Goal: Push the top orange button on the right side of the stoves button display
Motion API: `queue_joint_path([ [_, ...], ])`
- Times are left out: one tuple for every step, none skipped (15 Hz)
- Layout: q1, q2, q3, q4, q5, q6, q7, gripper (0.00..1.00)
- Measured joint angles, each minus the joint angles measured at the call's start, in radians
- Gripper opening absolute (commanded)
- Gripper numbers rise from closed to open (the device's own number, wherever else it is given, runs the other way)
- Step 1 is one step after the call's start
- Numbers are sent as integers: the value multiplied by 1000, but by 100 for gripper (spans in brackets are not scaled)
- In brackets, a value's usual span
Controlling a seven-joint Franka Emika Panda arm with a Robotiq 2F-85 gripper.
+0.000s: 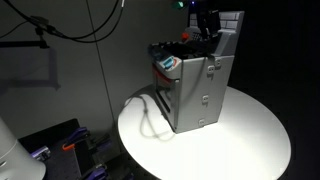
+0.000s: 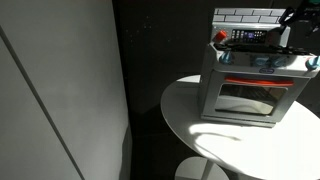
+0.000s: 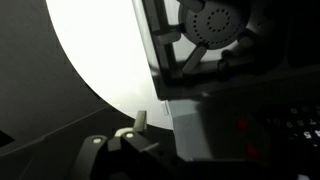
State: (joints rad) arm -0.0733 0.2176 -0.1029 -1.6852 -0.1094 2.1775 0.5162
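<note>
The grey toy stove (image 1: 200,95) stands on a round white table (image 1: 250,140) and shows in both exterior views (image 2: 250,85), with its white tiled back (image 2: 245,14) upright. The small dark button display (image 2: 246,36) lies at the foot of that back. My gripper (image 1: 207,32) hangs just above the stove's top by the tiled back, also seen in an exterior view (image 2: 293,22). In the wrist view, red-orange buttons (image 3: 244,126) glow dimly on the dark panel, close to the gripper's fingers (image 3: 150,160). The picture is too dark to tell whether the jaws are open or shut.
A small teal knob sits on the stove's front, above the red-orange handle. A round burner (image 3: 215,22) shows in the wrist view. The table's edge (image 3: 95,85) runs beside the stove. A cable's shadow (image 1: 150,118) lies on the table. A pale wall panel (image 2: 60,90) stands nearby.
</note>
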Motion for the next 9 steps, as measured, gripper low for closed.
queue_joint_path([
  [1, 2, 0, 0, 0, 5, 3, 100],
  [3, 3, 0, 0, 0, 10, 6, 100],
  [4, 4, -1, 0, 0, 15, 8, 100],
  [5, 5, -1, 0, 0, 20, 10, 100],
  [6, 7, -1, 0, 0, 24, 11, 100],
  [7, 9, -2, 0, 0, 30, 12, 100],
  [8, 11, -4, 0, 0, 34, 13, 100],
  [8, 13, -5, 1, 0, 37, 13, 100],
  [8, 15, -5, 1, 0, 40, 14, 100],
])
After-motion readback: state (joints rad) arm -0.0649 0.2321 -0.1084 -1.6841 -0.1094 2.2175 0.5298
